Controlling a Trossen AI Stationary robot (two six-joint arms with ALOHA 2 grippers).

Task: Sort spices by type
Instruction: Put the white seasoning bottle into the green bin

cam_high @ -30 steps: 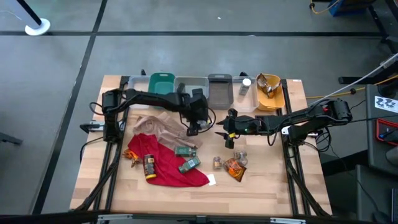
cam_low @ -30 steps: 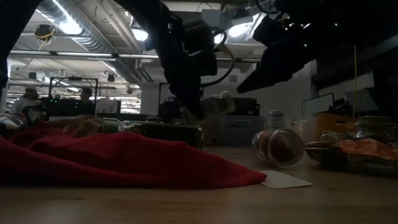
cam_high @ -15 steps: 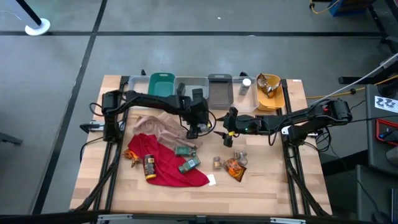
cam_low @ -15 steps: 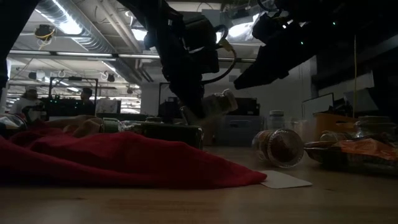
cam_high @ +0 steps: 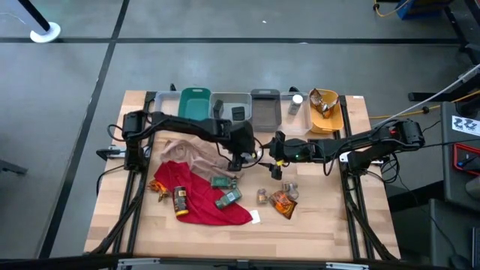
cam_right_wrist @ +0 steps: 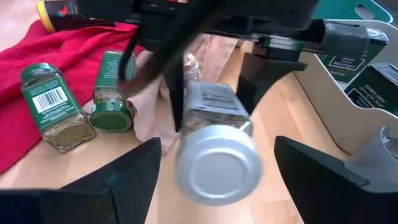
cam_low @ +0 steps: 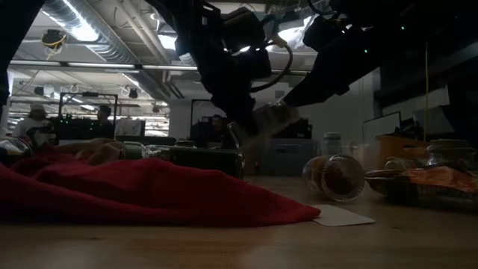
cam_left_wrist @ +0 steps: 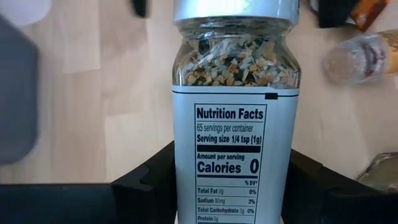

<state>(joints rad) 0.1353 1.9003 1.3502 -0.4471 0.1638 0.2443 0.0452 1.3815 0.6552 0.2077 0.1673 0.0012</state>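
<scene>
Currently a handover looks to be underway at mid-table. The spice jar (cam_left_wrist: 235, 118), silver-capped with a white label, is clamped between the fingers of the left gripper (cam_high: 238, 156) and held above the wood, cap toward the right gripper (cam_right_wrist: 211, 163). The right gripper's jaws are spread wide on either side of the cap, nothing gripped yet. For a clean pass, the right jaws should be closed squarely on the cap or neck before the left grip is released; the jar should be kept level. Compared with a second ago, the left gripper and jar are shifted right, toward the right gripper, whose jaws are opened wider.
</scene>
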